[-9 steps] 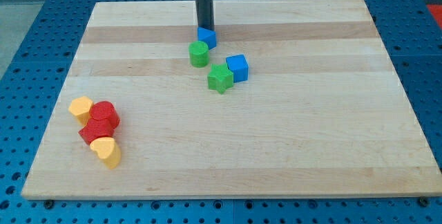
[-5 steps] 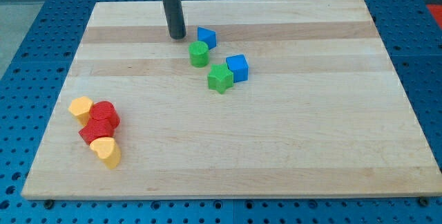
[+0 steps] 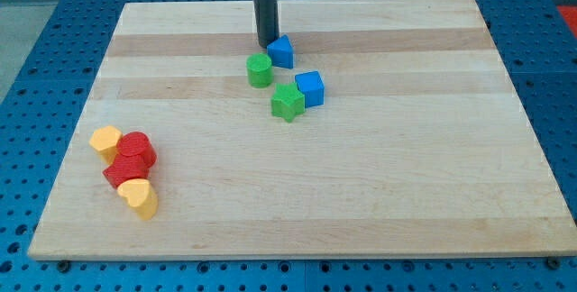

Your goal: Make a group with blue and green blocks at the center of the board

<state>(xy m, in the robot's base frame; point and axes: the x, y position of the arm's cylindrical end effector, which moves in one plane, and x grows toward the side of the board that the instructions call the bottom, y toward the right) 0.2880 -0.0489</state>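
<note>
My tip [image 3: 267, 44] rests on the board just left of a small blue triangular block [image 3: 281, 52], touching or nearly touching it. A green cylinder block [image 3: 260, 71] sits just below the tip. A green star block [image 3: 288, 103] and a blue cube [image 3: 309, 88] touch each other a little lower right. These four blocks form a loose cluster above the middle of the wooden board [image 3: 379, 175].
At the view's lower left, a tight group holds a yellow block [image 3: 105, 141], two red blocks [image 3: 135, 150] [image 3: 123, 172] and a yellow heart block [image 3: 139, 197]. A blue perforated table [image 3: 36, 76] surrounds the board.
My tip swung left away from the blue triangular block, then came back to its left side. That block has shifted slightly to the right. The other blocks have not moved.
</note>
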